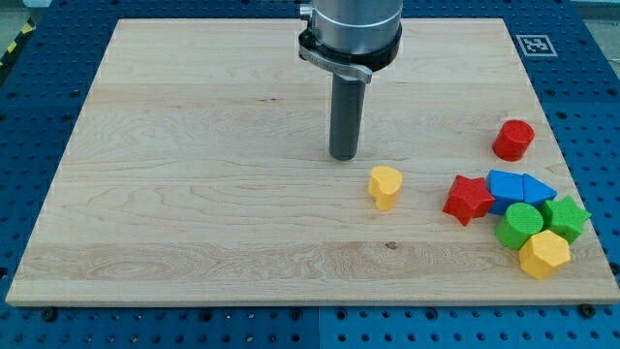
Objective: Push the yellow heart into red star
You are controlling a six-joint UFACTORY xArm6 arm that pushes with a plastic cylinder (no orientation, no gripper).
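You find the yellow heart (385,185), judged a light, rigid block that slides readily, on open board left of the red star (469,199), with my tip (342,157), touching nothing, just up-left; contact its left face

- I have one camera only, so no second view shares any part of the scene.
- It looks down at a slant from the near long edge of the wooden board (194,223), facing across it toward the far edge at the view's top.
- It sits close enough that the board nearly fills the frame, with blue perforated table (19,145) showing around it.
- The arm's upper part is cut off at the view's top; my tip (343,157) is in frame.
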